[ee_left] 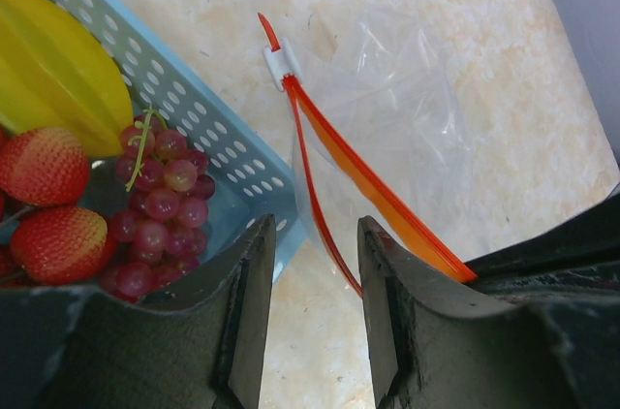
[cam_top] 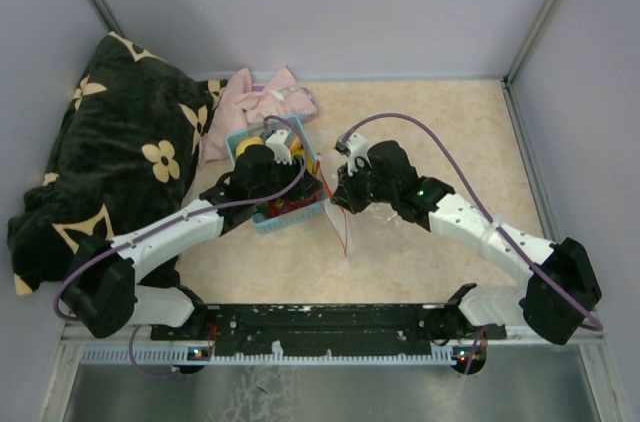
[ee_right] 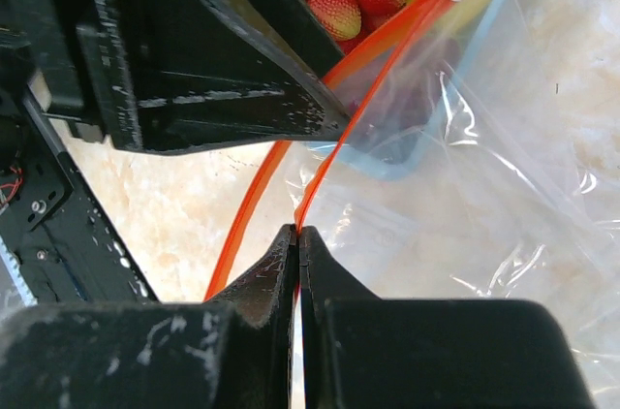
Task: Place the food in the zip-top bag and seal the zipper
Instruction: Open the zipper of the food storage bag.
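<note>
The zip-top bag (ee_left: 446, 109) lies clear and floppy on the table, right of the light-blue basket (ee_left: 208, 133). Its mouth stands open, and the two red-orange zipper strips (ee_left: 373, 181) spread apart from the white slider (ee_left: 281, 65). My right gripper (ee_right: 297, 232) is shut on one zipper strip (ee_right: 334, 152) and holds that lip up. My left gripper (ee_left: 315, 239) is open and empty, with its jaws over the basket's edge and the bag's mouth. The food is in the basket: dark-red grapes (ee_left: 160, 205), red berries (ee_left: 44, 167) and a yellow piece (ee_left: 58, 70).
A pink cloth (cam_top: 255, 100) lies behind the basket (cam_top: 268, 225). A dark flowered blanket (cam_top: 110, 162) fills the left side. Grey walls close the back and sides. The two grippers (cam_top: 312, 192) (cam_top: 338, 200) are close together at mid-table.
</note>
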Available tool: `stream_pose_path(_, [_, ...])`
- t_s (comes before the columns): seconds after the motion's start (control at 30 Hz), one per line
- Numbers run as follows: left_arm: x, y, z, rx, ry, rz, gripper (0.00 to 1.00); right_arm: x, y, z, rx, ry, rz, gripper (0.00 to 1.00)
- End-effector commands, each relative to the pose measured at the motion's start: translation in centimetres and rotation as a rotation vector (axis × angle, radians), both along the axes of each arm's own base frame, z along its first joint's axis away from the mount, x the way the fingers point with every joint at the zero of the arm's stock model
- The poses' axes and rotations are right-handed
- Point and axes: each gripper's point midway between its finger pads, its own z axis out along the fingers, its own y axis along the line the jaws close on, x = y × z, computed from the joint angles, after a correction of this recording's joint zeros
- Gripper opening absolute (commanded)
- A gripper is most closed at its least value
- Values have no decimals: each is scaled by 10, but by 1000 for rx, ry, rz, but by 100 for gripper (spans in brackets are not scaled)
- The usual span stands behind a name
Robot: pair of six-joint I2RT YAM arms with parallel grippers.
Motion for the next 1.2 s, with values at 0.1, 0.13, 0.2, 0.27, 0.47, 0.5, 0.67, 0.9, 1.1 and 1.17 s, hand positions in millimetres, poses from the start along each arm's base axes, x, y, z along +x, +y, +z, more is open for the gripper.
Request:
stream_pose_path(0.1, [-2,-11,-8,-6,54,-46,45,6,-1,13,-20,-100,-23,0])
stream_pose_path(0.13, [-3,-11,-9,-6,59,-54,45,9,-5,12,-33,-104,-44,0])
stream_pose_path(0.2, [-6,-12,-11,-7,68,-65,38,14,-10,12,-55,-111,-81,0])
stream_pose_path(0.27, [-10,-14,-7,-22,63,-89,29,15,-12,12,-64,-113,-92,0])
stream_pose_path(0.47, [-17,-20,22,-114,8,-121,0,16,-18,0,-97,-71,-132,2])
stream_pose_path(0.5, [-17,-20,24,-117,5,-121,0,17,-19,-2,-99,-62,-148,5])
stream_pose_path(0.67, [-21,-21,26,-118,2,-118,0,16,-20,-6,-94,-8,-204,28])
stream_pose_path(0.9, [-22,-25,27,-119,4,-108,0,5,-3,-9,-80,62,-212,44])
stream_pose_path(1.1, [-21,-27,30,-113,-3,-105,0,3,-3,-18,-110,76,-274,44])
stream_pose_path(1.17, [-20,-23,29,-96,-9,-90,0,7,-13,-19,-144,63,-323,39])
